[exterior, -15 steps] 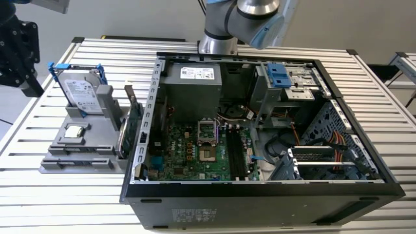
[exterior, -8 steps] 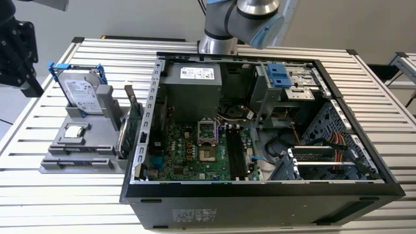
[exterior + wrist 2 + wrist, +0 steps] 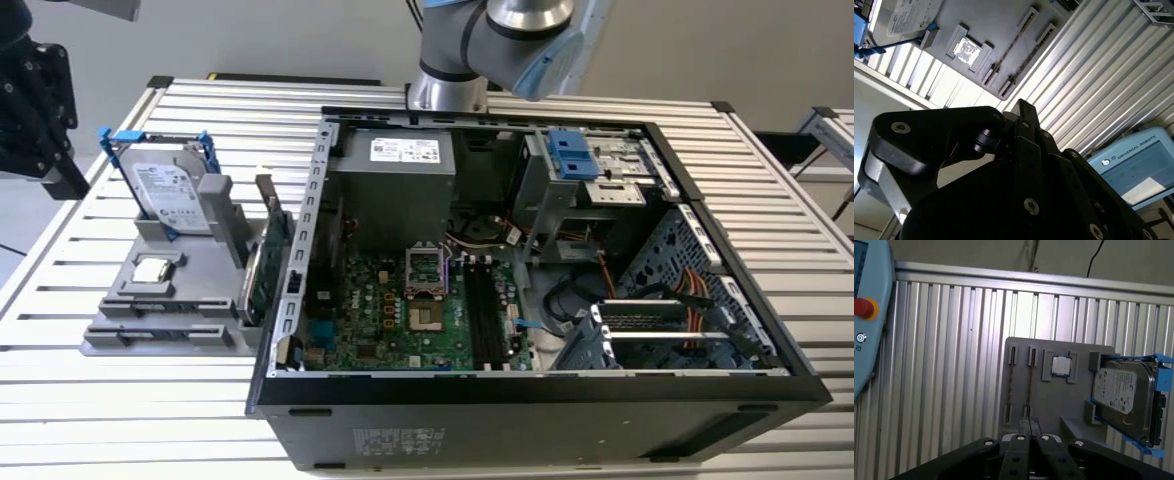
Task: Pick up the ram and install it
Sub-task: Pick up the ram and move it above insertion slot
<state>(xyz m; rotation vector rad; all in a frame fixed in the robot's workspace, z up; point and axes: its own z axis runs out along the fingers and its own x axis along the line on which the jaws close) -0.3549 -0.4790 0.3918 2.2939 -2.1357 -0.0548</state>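
Observation:
The ram (image 3: pixel 251 285) is a slim stick standing on edge in a grey holder (image 3: pixel 160 335) at the exterior view's left, beside the open computer case (image 3: pixel 534 395). In the first wrist view I see the ram (image 3: pixel 1030 385) edge-on as a thin line in the holder (image 3: pixel 1054 405). My gripper (image 3: pixel 1029 423) hovers high above, in line with it and well apart from it. Its black fingers are pressed together with nothing between them. In the second wrist view the gripper (image 3: pixel 1024 106) points toward the holder (image 3: pixel 999 30). Long black memory slots (image 3: pixel 487 312) lie on the motherboard.
A green card (image 3: pixel 282 262) stands in the holder between the ram and the case wall. Also on the holder are a silver hard drive in a blue frame (image 3: pixel 1124 400) and a small square chip (image 3: pixel 1061 366). A teach pendant (image 3: pixel 866 315) lies on the ribbed table (image 3: pixel 949 390).

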